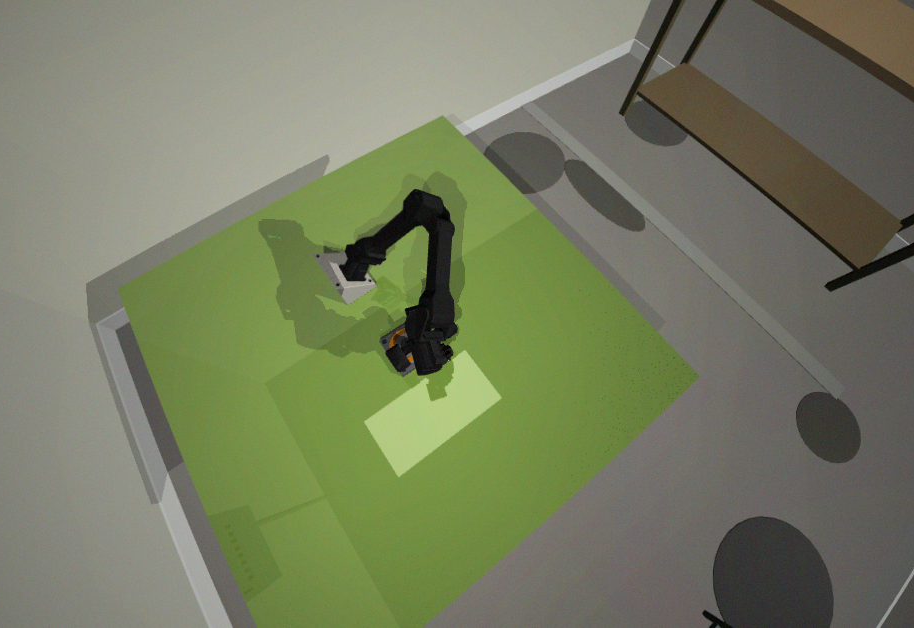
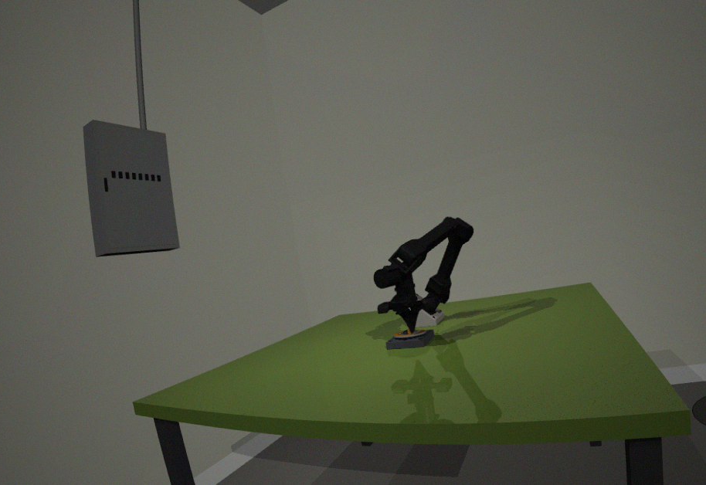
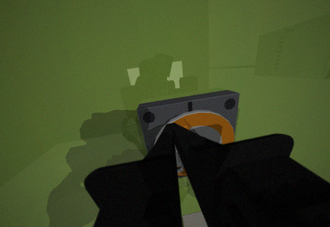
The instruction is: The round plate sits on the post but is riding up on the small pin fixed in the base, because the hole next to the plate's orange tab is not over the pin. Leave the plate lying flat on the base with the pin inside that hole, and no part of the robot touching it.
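On the dark grey square base [image 3: 189, 106], the round orange plate [image 3: 226, 127] sits tilted. Black gripper [image 3: 174, 134], fingers together on nothing, presses its near rim; rotating seems underway. Next, I judge: nudge the tab-side hole over the pin, then lift away.
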Controlling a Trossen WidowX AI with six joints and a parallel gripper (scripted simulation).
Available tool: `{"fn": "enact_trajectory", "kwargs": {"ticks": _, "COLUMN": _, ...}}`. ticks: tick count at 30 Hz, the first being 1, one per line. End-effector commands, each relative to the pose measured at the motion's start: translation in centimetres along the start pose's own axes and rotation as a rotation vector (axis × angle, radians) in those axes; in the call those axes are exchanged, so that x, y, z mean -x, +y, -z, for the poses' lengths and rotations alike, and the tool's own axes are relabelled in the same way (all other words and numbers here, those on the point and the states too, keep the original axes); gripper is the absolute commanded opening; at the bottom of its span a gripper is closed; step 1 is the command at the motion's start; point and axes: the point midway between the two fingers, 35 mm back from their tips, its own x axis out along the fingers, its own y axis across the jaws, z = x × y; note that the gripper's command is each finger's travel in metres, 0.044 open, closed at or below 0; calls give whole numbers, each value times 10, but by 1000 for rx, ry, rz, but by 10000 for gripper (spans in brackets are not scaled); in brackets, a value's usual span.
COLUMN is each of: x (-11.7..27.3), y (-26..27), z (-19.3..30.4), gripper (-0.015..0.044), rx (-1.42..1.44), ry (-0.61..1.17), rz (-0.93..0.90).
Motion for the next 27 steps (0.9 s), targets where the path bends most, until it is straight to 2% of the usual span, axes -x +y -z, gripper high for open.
{"fn": "enact_trajectory", "kwargs": {"ticks": 1, "x": -1, "y": -6, "z": -2, "gripper": 0, "rx": -3, "ry": 5, "rz": 2}}
{"fn": "enact_trajectory", "kwargs": {"ticks": 19, "x": -2, "y": -17, "z": -6, "gripper": 0, "rx": -3, "ry": 4, "rz": 3}}
{"fn": "enact_trajectory", "kwargs": {"ticks": 27, "x": 36, "y": -15, "z": -5, "gripper": 0, "rx": -3, "ry": 5, "rz": 5}}
